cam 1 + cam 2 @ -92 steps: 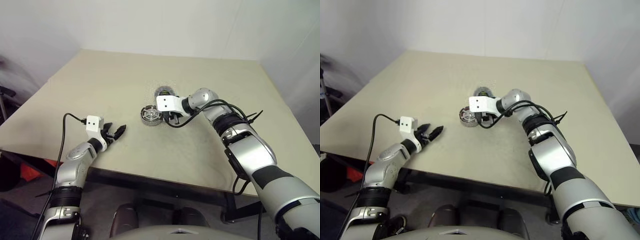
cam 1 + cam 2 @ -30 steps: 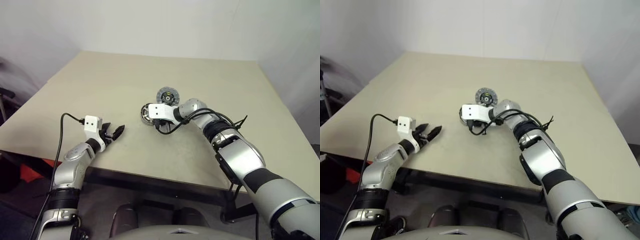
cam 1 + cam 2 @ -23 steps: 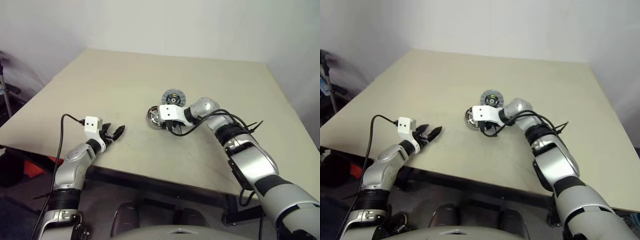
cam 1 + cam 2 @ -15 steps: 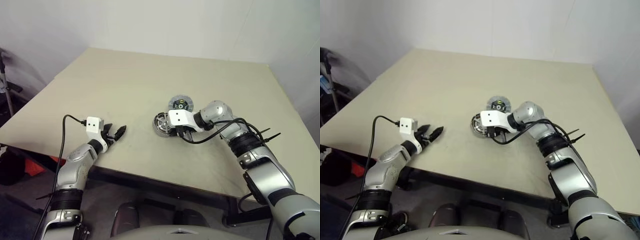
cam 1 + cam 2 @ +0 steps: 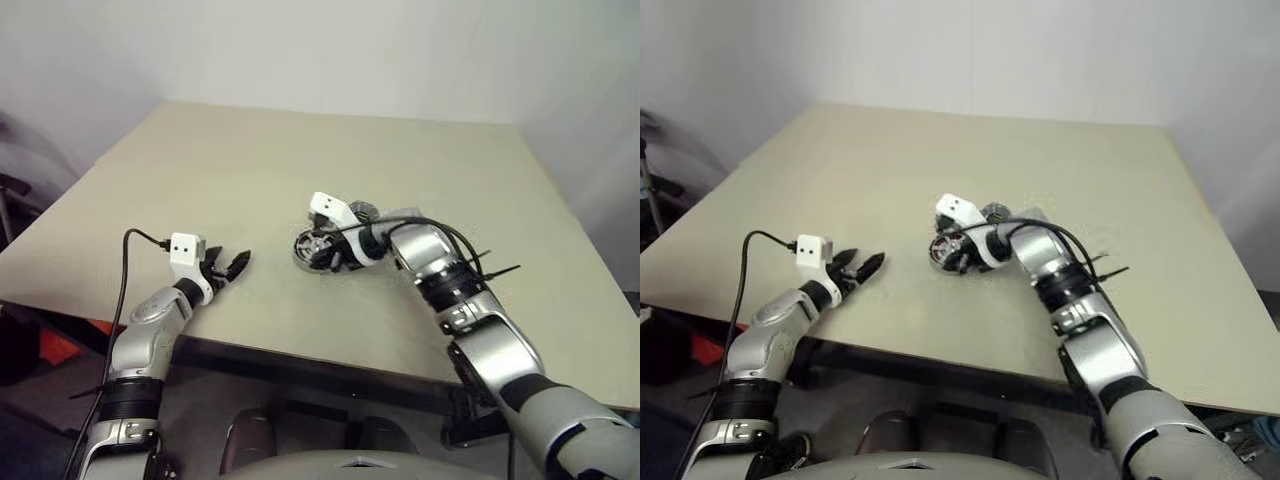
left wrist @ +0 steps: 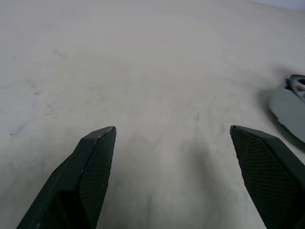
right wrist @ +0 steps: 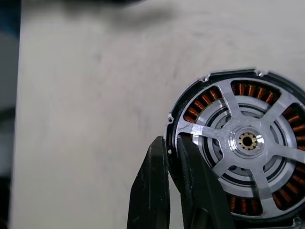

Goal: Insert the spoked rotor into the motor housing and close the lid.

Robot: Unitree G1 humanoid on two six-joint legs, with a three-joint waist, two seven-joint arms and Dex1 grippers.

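1. You are looking down at a beige desk [image 5: 250, 170] with both robot arms over it.
2. Your right end effector [image 7: 172, 157] is near the desk's middle, its two black fingers [image 7: 151, 191] pinched on the black rim of the spoked rotor [image 7: 240, 143].
3. The spoked rotor sits inside the motor housing [image 7: 214, 78]; copper-brown windings show between its silver spokes.
4. The motor housing rests on the desk.
5. A round part [image 5: 362, 211] lies just behind the right wrist, mostly hidden; you cannot tell if it is the lid.
6. Your left end effector [image 5: 228, 268] is near the desk's front edge, fingers [image 6: 90, 171] spread apart, holding nothing, well apart from the housing.
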